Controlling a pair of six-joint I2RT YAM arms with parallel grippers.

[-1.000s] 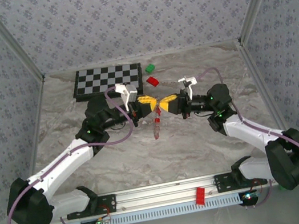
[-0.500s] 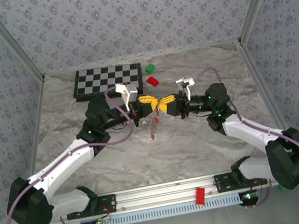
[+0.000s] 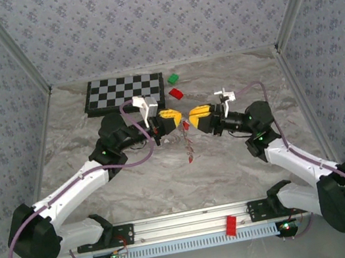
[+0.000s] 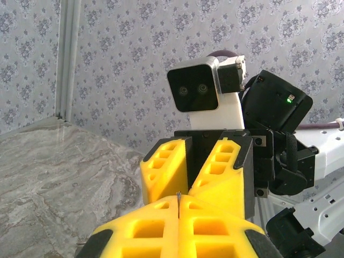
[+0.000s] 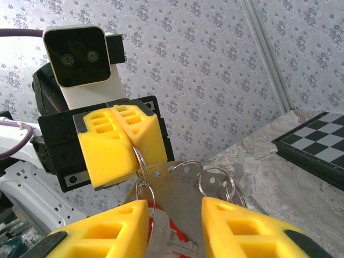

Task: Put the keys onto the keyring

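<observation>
Dangling from keyring (image 5: 142, 163), keys (image 3: 189, 146) vertical

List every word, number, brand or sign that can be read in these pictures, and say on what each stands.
None can be read.
The flat metal tag hanging with the keyring under the left gripper seems to bear faint engraving near its top, too blurred to read.
The checkered board carries no letters or numbers.
</observation>
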